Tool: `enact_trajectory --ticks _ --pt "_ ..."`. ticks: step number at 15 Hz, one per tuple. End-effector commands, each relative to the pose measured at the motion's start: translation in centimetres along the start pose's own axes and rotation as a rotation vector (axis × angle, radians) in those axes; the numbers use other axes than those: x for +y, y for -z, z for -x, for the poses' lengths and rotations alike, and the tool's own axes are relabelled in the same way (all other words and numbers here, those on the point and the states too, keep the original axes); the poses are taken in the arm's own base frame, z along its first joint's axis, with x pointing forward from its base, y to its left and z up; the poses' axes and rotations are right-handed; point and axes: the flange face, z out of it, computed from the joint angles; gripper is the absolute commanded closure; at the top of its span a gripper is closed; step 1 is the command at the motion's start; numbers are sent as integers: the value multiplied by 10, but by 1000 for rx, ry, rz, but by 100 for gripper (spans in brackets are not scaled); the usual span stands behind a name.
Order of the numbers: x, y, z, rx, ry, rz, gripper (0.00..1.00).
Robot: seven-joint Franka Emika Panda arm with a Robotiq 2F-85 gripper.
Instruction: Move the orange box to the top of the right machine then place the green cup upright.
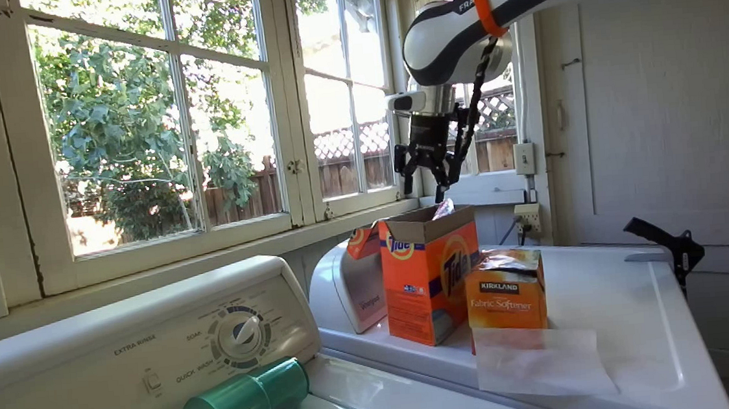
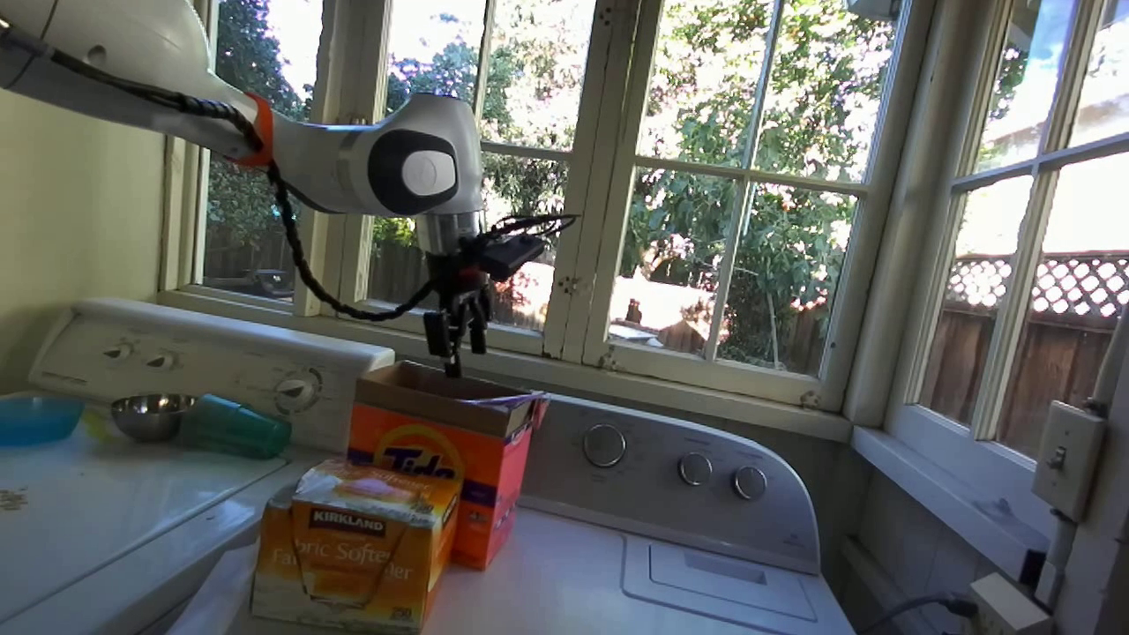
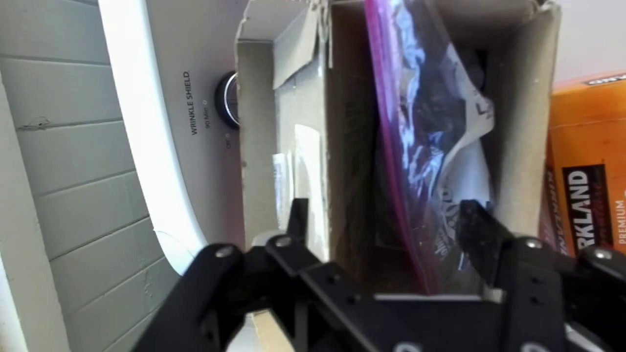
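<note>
Leftmost is the left machine, a round dial on its control panel. A blue bowl and a steel bowl rest on its surface. Next comes the cup, lying on its side in front of the control panel in both exterior views, one end just beside the steel bowl; whether they touch I cannot tell.

Then the orange box stands upright on the right machine, at the left end of its surface, near the back panel. Its top is open, with a flap turned out toward that panel and a clear bag with a pink edge inside. The arm points down over the opening, its fingers spread apart and released; the wrist view shows the bag and one box wall between them.

Just beside the orange box is the softener box, a thin white sheet before its lower part. Farther right are the back panel's knobs, and at the machine's right edge a black clamp.
</note>
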Motion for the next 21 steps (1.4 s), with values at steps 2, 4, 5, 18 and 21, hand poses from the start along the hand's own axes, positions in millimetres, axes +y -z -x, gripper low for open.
enact_trajectory --ticks 2,4,5,18,21 --pt "-27 11 -8 21 -103 -63 0" --pt "-40 16 -17 23 -173 -81 0" --pt "-46 19 -22 20 -201 -90 0" --pt "-80 106 -187 211 -437 -186 0" --pt "-85 110 -199 210 -444 -193 0"
